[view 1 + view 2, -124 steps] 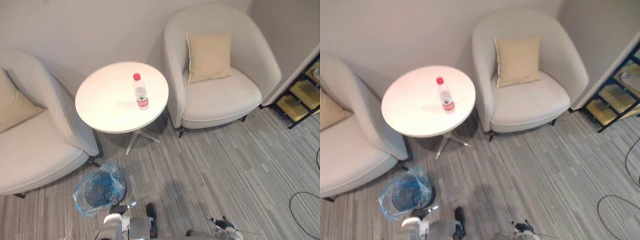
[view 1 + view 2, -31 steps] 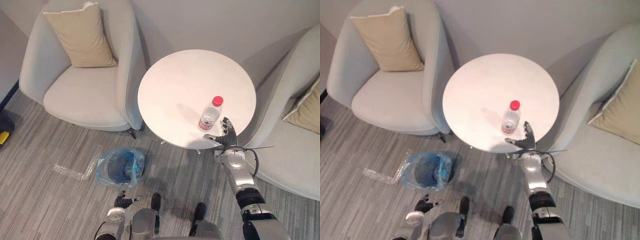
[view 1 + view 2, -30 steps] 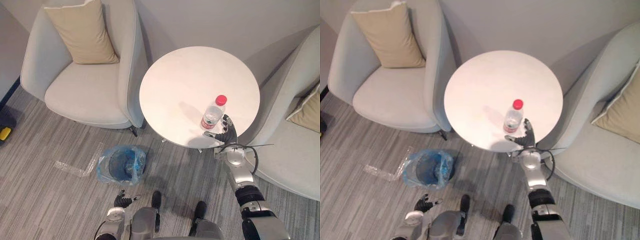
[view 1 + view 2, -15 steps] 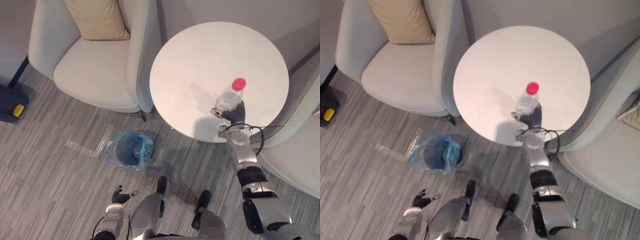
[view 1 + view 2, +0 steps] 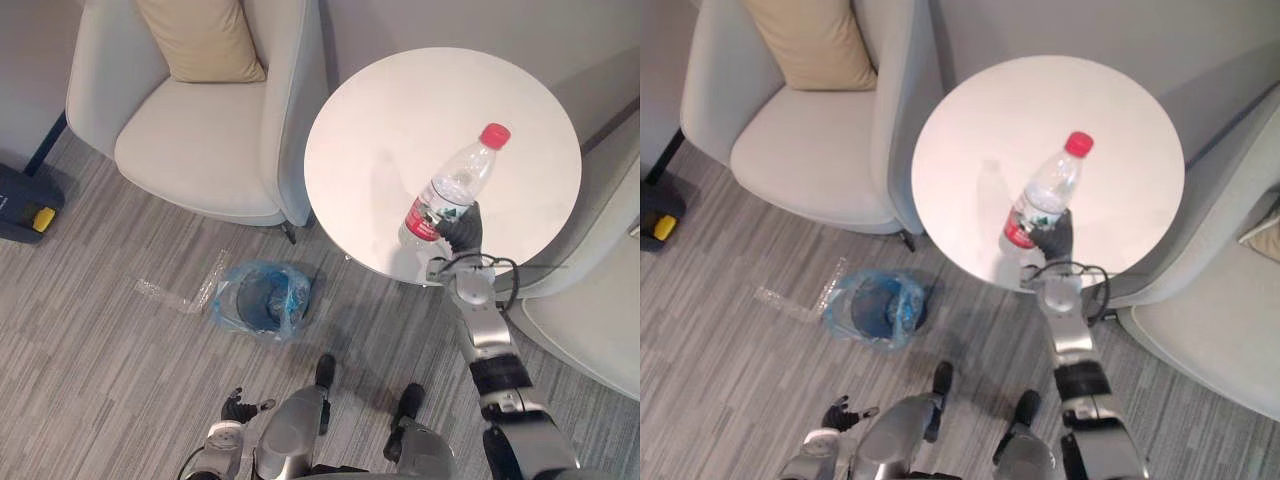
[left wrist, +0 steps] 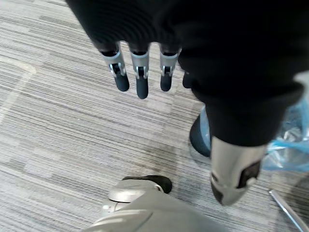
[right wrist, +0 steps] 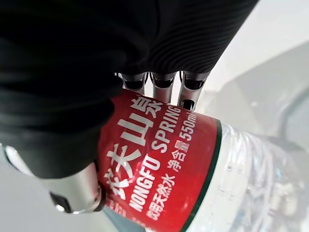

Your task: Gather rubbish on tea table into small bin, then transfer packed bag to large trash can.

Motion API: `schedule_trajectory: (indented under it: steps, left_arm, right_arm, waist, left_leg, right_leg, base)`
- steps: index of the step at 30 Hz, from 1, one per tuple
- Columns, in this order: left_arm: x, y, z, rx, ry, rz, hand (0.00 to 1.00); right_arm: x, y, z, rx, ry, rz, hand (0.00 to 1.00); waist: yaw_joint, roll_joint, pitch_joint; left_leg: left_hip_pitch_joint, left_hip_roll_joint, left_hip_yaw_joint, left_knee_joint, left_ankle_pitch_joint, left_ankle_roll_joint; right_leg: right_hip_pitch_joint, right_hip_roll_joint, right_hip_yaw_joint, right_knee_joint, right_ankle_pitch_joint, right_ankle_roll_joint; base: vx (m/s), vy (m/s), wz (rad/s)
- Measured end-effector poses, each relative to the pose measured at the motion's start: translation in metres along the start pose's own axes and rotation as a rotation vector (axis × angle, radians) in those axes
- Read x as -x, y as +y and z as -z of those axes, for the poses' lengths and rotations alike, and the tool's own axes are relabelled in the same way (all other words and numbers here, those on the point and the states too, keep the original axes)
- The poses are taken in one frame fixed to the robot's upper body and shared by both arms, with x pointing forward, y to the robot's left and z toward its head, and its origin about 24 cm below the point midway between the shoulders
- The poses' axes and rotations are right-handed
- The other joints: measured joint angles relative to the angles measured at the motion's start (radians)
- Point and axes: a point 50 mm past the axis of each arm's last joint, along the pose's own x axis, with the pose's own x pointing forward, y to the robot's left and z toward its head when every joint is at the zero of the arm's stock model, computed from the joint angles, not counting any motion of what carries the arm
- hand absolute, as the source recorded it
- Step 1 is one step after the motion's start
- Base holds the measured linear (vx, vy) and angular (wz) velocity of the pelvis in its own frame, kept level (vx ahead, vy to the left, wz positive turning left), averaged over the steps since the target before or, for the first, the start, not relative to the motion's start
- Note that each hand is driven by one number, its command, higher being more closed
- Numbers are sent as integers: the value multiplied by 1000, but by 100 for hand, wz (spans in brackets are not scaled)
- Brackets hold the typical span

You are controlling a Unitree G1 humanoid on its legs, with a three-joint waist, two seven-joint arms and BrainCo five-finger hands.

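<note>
1. firstly, at the far left a pale armchair (image 5: pixel 190 150) carries a tan cushion (image 5: pixel 205 40).
2. on the floor just beside that chair stands the small bin (image 5: pixel 240 287), lined with a blue bag (image 5: pixel 298 298). the left robot hand (image 6: pixel 140 77) hangs low near it, fingers straight and apart, holding nothing.
3. over the near edge of the round white surface (image 5: pixel 400 100) is the bottle (image 5: pixel 452 188). it is tilted, red cap pointing away and to the right, and its base looks lifted clear. the right robot hand (image 5: pixel 462 230) is clamped round its lower body, fingers and thumb curled over the red label (image 7: pixel 154 159).
4. at the right edge a second pale armchair (image 5: pixel 600 310) sits close against the surface.
5. handling, as a judgement: the bottle is thin clear plastic, so it is probably light. it should be stiff near the cap and base, and likely to dent under a hard squeeze at mid-body. i cannot tell how much water it holds. the smooth wall may slip, so the labelled band, where the grip already sits, seems the better place to hold. the tilt means it could swing on the way to the small bin.
6. counts: one bottle, one small bin with one bag, one surface, two armchairs, and one cushion in clear sight.
</note>
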Motion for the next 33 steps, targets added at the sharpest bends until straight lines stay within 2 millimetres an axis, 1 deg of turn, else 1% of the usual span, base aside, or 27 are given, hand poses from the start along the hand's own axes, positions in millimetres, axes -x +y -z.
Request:
schedule_trajectory:
  steps: [1, 2, 3, 5, 7, 9, 10, 13, 16, 19, 23, 27, 30, 31, 33]
  left_arm:
    - [1, 2, 4, -12, 9, -2, 0]
    - [1, 2, 4, -17, 12, -2, 0]
    - [1, 2, 8, -44, 19, 3, 0]
    - [2, 4, 13, -56, 33, 16, 0]
    - [3, 5, 18, -73, 45, 17, 0]
    - [4, 7, 24, -83, 63, 18, 0]
    - [6, 8, 29, -86, 80, 18, 0]
    - [7, 9, 35, -100, 95, 29, 0]
    - [8, 9, 36, -106, 99, 31, 0]
    - [8, 8, 37, -128, 100, 36, 0]
    - [9, 8, 43, -149, 116, 40, 0]
    - [10, 9, 45, -150, 122, 40, 0]
    - [10, 9, 45, -160, 121, 42, 0]
    - [10, 8, 44, -164, 117, 44, 0]
    - [10, 7, 43, -167, 113, 49, 0]
  right_arm:
    - [10, -4, 4, 5, 11, -8, 100]
    - [13, -5, 6, 8, 18, -8, 100]
    - [24, -8, 11, 12, 40, -11, 100]
    - [35, -9, 16, 15, 62, -26, 100]
    - [53, -13, 21, 56, 80, -43, 100]
    - [66, -14, 25, 84, 98, -53, 100]
    - [73, -14, 30, 83, 126, -56, 100]
    - [86, -15, 39, 133, 168, -75, 100]
    - [92, -17, 41, 157, 181, -81, 100]
    - [100, -18, 35, 230, 161, -98, 100]
    - [102, -19, 32, 270, 142, -107, 100]
    - [102, -17, 33, 269, 143, -113, 100]
    - [104, -13, 33, 264, 144, -131, 100]
    - [104, -12, 34, 263, 147, -134, 100]
    - [104, -12, 36, 266, 154, -135, 100]
  waist:
    - [-10, -9, -16]
    - [-10, -11, -23]
    - [-10, -19, -45]
    - [-11, -30, -68]
    - [-23, -43, -94]
    - [-32, -51, -119]
    - [-40, -57, -139]
    - [-54, -61, -160]
    - [-60, -61, -163]
    - [-61, -62, -167]
    - [-62, -69, -202]
    - [-62, -70, -203]
    - [-61, -68, -203]
    - [-61, -62, -203]
    - [-58, -58, -201]
  left_leg:
    - [6, -1, 6, 0, 0, 0]
    - [7, -1, 7, 0, 0, 0]
    - [15, 0, 17, -5, 0, 0]
    - [32, 1, 33, -16, 0, 0]
    - [60, 0, 44, -22, 0, 0]
    - [70, 1, 51, -31, 1, -1]
    - [74, 3, 56, -32, 1, -1]
    - [91, 7, 82, -36, 1, -1]
    - [105, 7, 92, -36, 1, -1]
    - [127, 8, 92, -42, 0, -1]
    - [140, 8, 92, -50, 2, -2]
    - [157, 7, 90, -49, 2, -2]
    - [144, 6, 72, -39, 6, -2]
    - [112, 6, 51, -14, 5, -2]
    - [95, 9, 47, -7, 9, -4]
  right_leg:
    - [7, 0, 6, -12, 8, 1]
    - [7, 0, 8, -13, 9, 2]
    - [9, 0, 17, -17, 10, 3]
    - [18, 1, 35, -26, 14, 4]
    - [38, 1, 46, -45, 20, 6]
    - [39, 1, 56, -45, 20, 6]
    - [39, 2, 63, -46, 21, 7]
    - [39, 4, 94, -47, 30, 7]
    - [48, 4, 105, -52, 36, 8]
    - [69, 4, 107, -57, 39, 8]
    - [76, 5, 110, -57, 39, 8]
    - [95, 6, 108, -57, 38, 8]
    - [98, 6, 85, -57, 38, 8]
    - [94, 6, 60, -56, 34, 9]
    - [81, 7, 50, -32, 22, 6]
  base:
    - [-38, 22, -8]
    - [-25, 24, -17]
    - [-14, 19, -17]
    - [-16, 21, -26]
    - [-47, 14, -20]
    - [-53, 11, -15]
    - [-45, 16, -18]
    - [-48, 16, -25]
    - [-42, 16, -16]
    - [-42, 4, -3]
    - [-9, 1, -2]
    - [-8, 0, 1]
    - [-54, -11, 23]
    - [-59, -17, 42]
    - [-56, -15, 34]
